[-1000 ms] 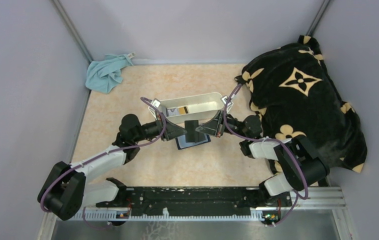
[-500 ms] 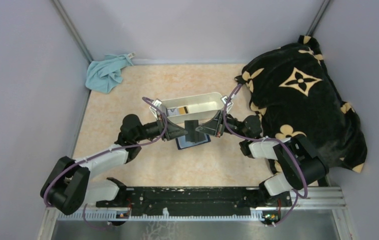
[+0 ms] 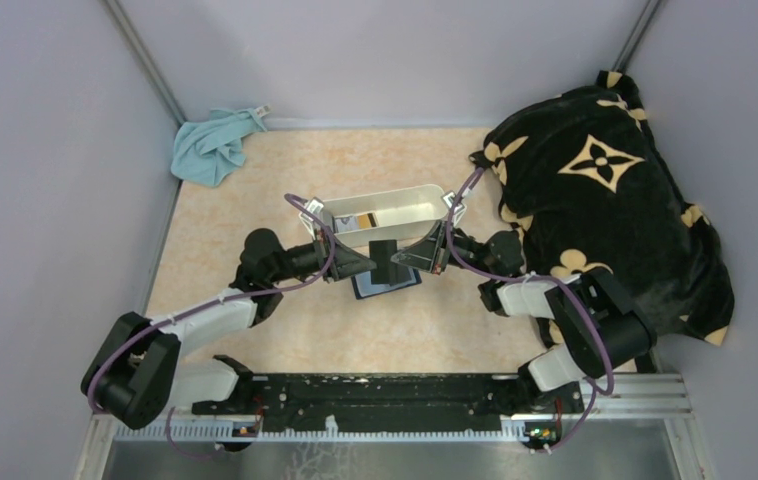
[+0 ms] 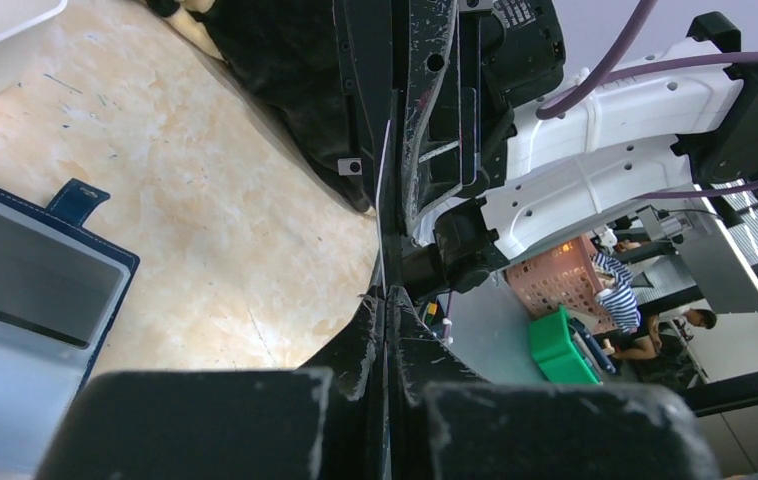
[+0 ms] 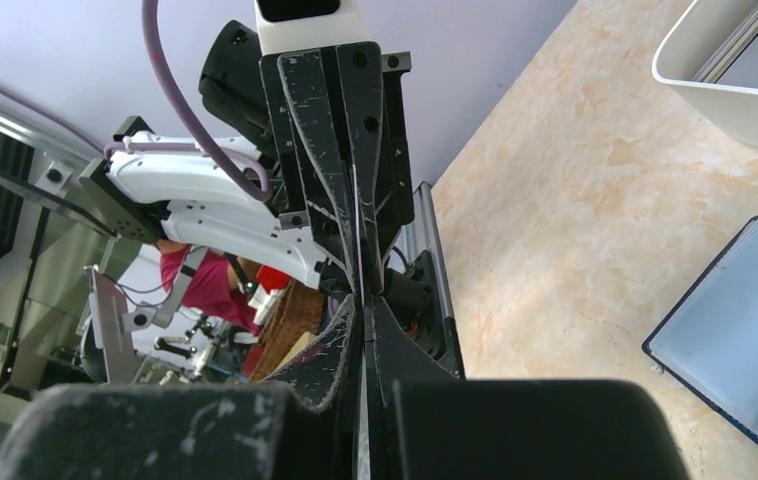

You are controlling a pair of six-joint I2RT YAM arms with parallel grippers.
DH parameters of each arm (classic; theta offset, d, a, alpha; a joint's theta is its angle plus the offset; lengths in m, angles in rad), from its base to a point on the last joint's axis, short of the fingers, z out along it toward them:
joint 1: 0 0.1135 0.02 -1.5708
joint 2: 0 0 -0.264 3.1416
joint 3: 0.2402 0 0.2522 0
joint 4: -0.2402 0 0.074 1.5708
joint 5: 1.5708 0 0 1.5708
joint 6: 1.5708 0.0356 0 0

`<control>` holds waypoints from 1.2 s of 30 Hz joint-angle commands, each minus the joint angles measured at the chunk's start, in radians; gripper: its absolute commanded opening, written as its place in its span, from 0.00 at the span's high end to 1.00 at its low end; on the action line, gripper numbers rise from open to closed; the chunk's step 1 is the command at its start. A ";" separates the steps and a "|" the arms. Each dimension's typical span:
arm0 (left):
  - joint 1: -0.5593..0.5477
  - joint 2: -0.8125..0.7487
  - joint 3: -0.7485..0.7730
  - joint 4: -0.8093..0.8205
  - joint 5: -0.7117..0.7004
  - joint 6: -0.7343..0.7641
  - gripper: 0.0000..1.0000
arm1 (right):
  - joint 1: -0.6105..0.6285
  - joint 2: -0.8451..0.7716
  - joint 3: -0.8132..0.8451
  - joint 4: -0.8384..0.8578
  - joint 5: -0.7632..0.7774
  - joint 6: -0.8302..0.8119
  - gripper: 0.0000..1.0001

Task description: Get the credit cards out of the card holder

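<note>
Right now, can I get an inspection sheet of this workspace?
Surface: beige marbled table, nothing spilled.
Job's things: card holder open flat; credit card held between the grippers; cards in white tray.
Clutter: blue cloth; black patterned blanket.
Grippers: left gripper and right gripper both shut on the credit card.
Cables: purple cables looped along both arms.
Surroundings: grey walls; people beyond the rig.

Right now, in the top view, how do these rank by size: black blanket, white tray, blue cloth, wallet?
1. black blanket, by far the largest.
2. white tray and blue cloth: too alike to rank.
3. card holder: smallest, though partly hidden.
</note>
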 commanded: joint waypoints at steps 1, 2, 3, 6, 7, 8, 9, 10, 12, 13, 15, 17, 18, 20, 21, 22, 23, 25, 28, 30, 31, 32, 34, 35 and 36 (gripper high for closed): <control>-0.002 -0.003 0.015 0.000 0.004 0.014 1.00 | 0.011 0.025 0.017 0.116 0.004 0.017 0.98; -0.002 -0.008 0.019 -0.028 -0.007 0.022 1.00 | 0.012 0.032 0.018 0.131 0.002 0.027 0.94; -0.001 -0.011 0.027 -0.067 -0.018 0.033 1.00 | 0.012 0.039 0.019 0.147 0.000 0.037 0.90; -0.001 -0.012 0.056 -0.166 -0.041 0.069 1.00 | 0.011 0.063 0.025 0.188 -0.005 0.067 0.82; 0.001 -0.012 0.060 -0.181 -0.041 0.072 1.00 | 0.011 0.070 0.025 0.201 -0.004 0.073 0.80; 0.004 -0.011 0.065 -0.196 -0.040 0.072 1.00 | 0.011 0.076 0.025 0.212 -0.002 0.077 0.79; 0.009 -0.011 0.073 -0.213 -0.040 0.072 1.00 | 0.011 0.080 0.023 0.217 0.000 0.079 0.77; 0.015 -0.011 0.082 -0.234 -0.040 0.073 1.00 | 0.011 0.082 0.019 0.220 0.003 0.077 0.76; 0.030 -0.013 0.101 -0.278 -0.035 0.080 1.00 | 0.012 0.085 0.011 0.218 0.014 0.070 0.73; 0.037 -0.017 0.110 -0.296 -0.031 0.087 1.00 | 0.010 0.088 0.009 0.213 0.018 0.066 0.72; 0.050 -0.032 0.124 -0.342 -0.038 0.099 1.00 | 0.009 0.092 0.008 0.215 0.020 0.068 0.70; 0.067 -0.051 0.138 -0.377 -0.041 0.108 1.00 | 0.004 0.088 0.003 0.223 0.017 0.073 0.67; 0.076 -0.056 0.145 -0.404 -0.046 0.110 1.00 | 0.000 0.083 -0.002 0.227 0.017 0.072 0.65; 0.094 -0.060 0.167 -0.465 -0.062 0.119 1.00 | -0.009 0.071 -0.016 0.217 0.017 0.064 0.62; 0.101 -0.059 0.183 -0.497 -0.067 0.132 1.00 | -0.015 0.065 -0.021 0.208 0.019 0.055 0.61; 0.107 -0.057 0.198 -0.523 -0.071 0.147 1.00 | -0.018 0.060 -0.025 0.203 0.018 0.052 0.61; 0.110 -0.055 0.210 -0.545 -0.072 0.162 1.00 | -0.021 0.057 -0.028 0.199 0.019 0.046 0.60; 0.117 -0.047 0.239 -0.591 -0.076 0.184 1.00 | -0.024 0.053 -0.032 0.194 0.018 0.043 0.60; 0.133 -0.033 0.302 -0.693 -0.124 0.216 1.00 | -0.027 0.048 -0.036 0.190 0.021 0.036 0.60; 0.142 -0.013 0.344 -0.752 -0.166 0.243 1.00 | -0.027 0.048 -0.039 0.179 0.023 0.024 0.60; 0.151 -0.001 0.367 -0.782 -0.190 0.254 1.00 | -0.028 0.048 -0.042 0.172 0.023 0.018 0.60; 0.161 0.021 0.394 -0.813 -0.204 0.263 1.00 | -0.027 0.048 -0.044 0.169 0.023 0.015 0.60; 0.182 0.061 0.449 -0.881 -0.227 0.274 1.00 | -0.027 0.049 -0.050 0.170 0.021 0.013 0.60; 0.193 0.081 0.478 -0.912 -0.243 0.277 1.00 | -0.027 0.049 -0.052 0.170 0.022 0.011 0.60; 0.203 0.096 0.504 -0.940 -0.262 0.281 1.00 | -0.027 0.048 -0.056 0.168 0.020 0.009 0.60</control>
